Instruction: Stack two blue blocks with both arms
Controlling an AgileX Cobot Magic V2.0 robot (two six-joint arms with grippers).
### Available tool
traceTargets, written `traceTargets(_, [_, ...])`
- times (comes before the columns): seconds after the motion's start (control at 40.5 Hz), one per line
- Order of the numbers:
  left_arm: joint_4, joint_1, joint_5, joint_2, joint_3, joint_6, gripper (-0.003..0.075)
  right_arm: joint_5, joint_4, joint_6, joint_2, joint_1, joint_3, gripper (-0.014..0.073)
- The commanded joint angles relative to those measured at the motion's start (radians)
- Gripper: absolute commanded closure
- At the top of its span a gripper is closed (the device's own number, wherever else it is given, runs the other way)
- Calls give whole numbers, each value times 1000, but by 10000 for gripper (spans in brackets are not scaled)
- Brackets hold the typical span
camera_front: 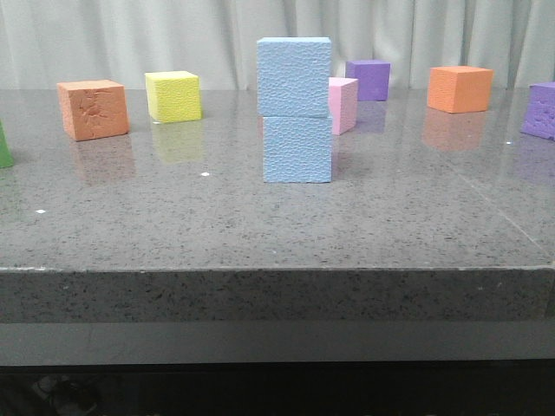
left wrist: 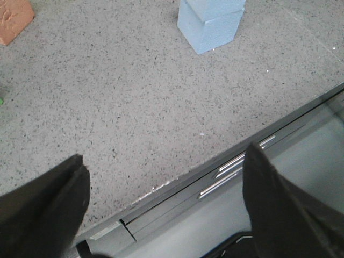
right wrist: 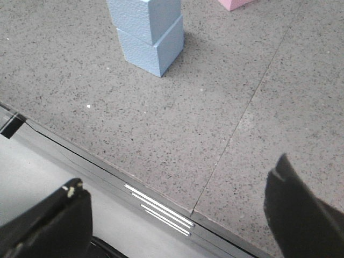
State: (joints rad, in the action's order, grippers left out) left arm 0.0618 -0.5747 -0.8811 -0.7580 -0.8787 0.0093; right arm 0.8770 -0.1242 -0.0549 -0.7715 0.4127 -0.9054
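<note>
Left gripper (left wrist: 164, 209): jaws spread wide, nothing between them. Both fingers (left wrist: 45, 207) appear only in the left wrist view, as dark wedges at the picture's lower corners. Fingertips sit apart from any object and touch nothing.

Right gripper (right wrist: 174, 215): jaws likewise spread wide and empty. Its fingers (right wrist: 51, 223) appear only in the right wrist view, dark wedges at the lower corners; one tip carries small pale scuff marks. No contact with anything.

Front view: neither arm nor gripper in frame.
</note>
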Motion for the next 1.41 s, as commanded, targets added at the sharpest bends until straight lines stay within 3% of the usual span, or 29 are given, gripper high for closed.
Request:
traceTargets(0.0, [2,-7,134,63,31,-9,154,-59,26,-2,5,1,-25,-60])
traceTargets(0.148, [-22,-7,158,90,65,-9,162,-71,44,-2,5,1,-25,-60])
traceTargets(0.272, [-26,-7,156,86,65,-9,281,-73,46,-2,5,1,-25,15])
traceTargets(0.395, [-26,-7,167,86,65,-9,484,-70,46,-2,5,1,-25,252])
traceTargets(0.494, [-26,-7,188,86,65,-9,660,-60,46,-2,5,1,-24,492])
traceTargets(0.543, [-26,-7,196,86,65,-9,726,-58,46,-2,4,1,-24,585])
traceTargets(0.593, [-35,-7,200,86,65,-9,738,-54,46,-2,4,1,-24,664])
traceTargets(1.16, [-38,-9,223,107,87,-9,738,-51,42,-2,4,1,-24,663])
traceTargets(1.259, [-102,70,289,177,158,-9,738,-51,42,-2,4,1,-24,663])
traceTargets(1.383, [-129,223,486,317,324,-9,738,-51,42,-2,4,1,-24,663])
